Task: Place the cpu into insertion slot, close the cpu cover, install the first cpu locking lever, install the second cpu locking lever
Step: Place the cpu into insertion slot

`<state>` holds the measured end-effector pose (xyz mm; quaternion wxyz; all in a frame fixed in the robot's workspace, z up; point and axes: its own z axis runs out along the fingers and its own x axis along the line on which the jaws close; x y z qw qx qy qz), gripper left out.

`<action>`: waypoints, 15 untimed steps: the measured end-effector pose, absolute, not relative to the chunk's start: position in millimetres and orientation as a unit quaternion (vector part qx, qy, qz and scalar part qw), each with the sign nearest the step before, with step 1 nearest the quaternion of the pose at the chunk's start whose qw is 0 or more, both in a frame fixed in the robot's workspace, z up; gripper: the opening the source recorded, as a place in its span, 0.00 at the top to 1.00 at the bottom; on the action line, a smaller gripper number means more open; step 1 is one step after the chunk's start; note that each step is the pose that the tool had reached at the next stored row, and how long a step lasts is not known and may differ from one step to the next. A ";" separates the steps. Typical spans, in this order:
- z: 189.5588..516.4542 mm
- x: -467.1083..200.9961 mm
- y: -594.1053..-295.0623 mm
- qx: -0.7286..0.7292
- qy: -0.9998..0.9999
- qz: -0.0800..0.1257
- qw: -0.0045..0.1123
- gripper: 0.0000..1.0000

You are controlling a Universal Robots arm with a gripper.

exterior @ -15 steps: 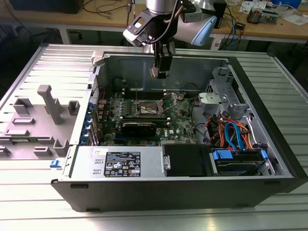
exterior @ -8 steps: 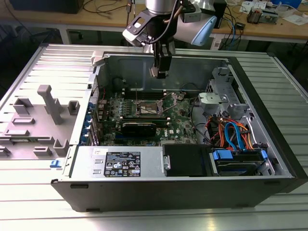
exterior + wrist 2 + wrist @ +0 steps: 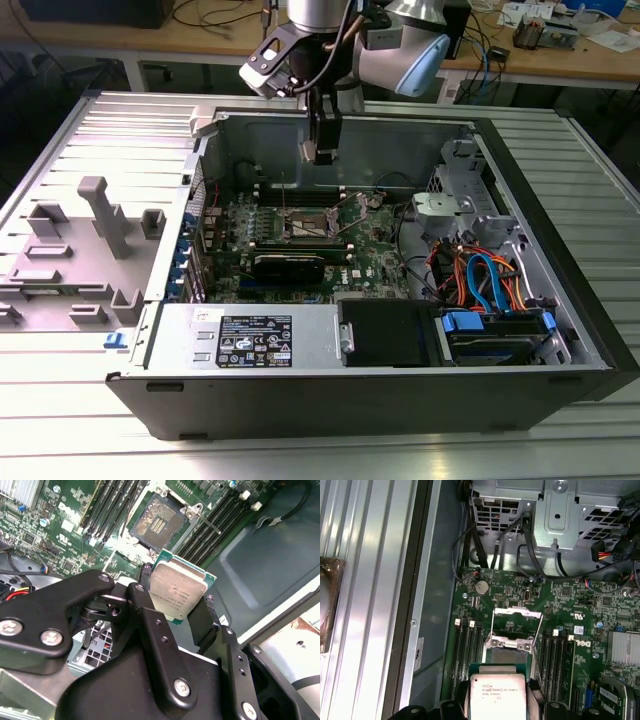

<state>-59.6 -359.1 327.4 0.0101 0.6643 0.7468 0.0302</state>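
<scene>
Exterior view, near edge of the open computer case (image 3: 400, 400): grey power supply (image 3: 250, 340) with a black label, black fan shroud (image 3: 385, 332) just beside it. Blue and orange cables (image 3: 490, 285) sit at the near corner on the exterior view's right. The case lies on a ribbed metal table (image 3: 60, 430).

Middle of case: green motherboard (image 3: 370, 260), with the insertion slot (image 3: 305, 228) near its centre. In the first wrist view the slot (image 3: 509, 656) is uncovered and has nothing seated in it. Long black memory slots (image 3: 465, 655) flank it on both sides. In the second wrist view the slot (image 3: 157, 525) shows a dark, dull centre with a shiny rim.

The cpu cover (image 3: 517, 612) is swung up off the slot, hinged at the slot's far edge, and the board is visible through its window. A thin wire lever (image 3: 536, 665) stands free along one side of the slot.

The gripper (image 3: 322, 150) hangs above the board, about level with the case's far wall. In the second wrist view the gripper (image 3: 176, 600) is closed on the cpu (image 3: 175, 587), with black fingers (image 3: 145, 605) clamping two opposite edges. The metal top faces the camera and the green edge is visible. The cpu (image 3: 498, 697) is held clear of the slot, not touching it.

Grey metal cage (image 3: 570, 510) at the board's right end on the exterior view; far side: wooden workbench (image 3: 560, 55) behind the case
</scene>
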 end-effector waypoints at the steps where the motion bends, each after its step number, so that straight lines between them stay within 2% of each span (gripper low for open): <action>1: 327.4 -59.6 -359.2 0.664 0.747 0.030 0.010 0.46; 15: 324.9 -59.7 -359.1 0.664 0.747 0.032 0.008 0.46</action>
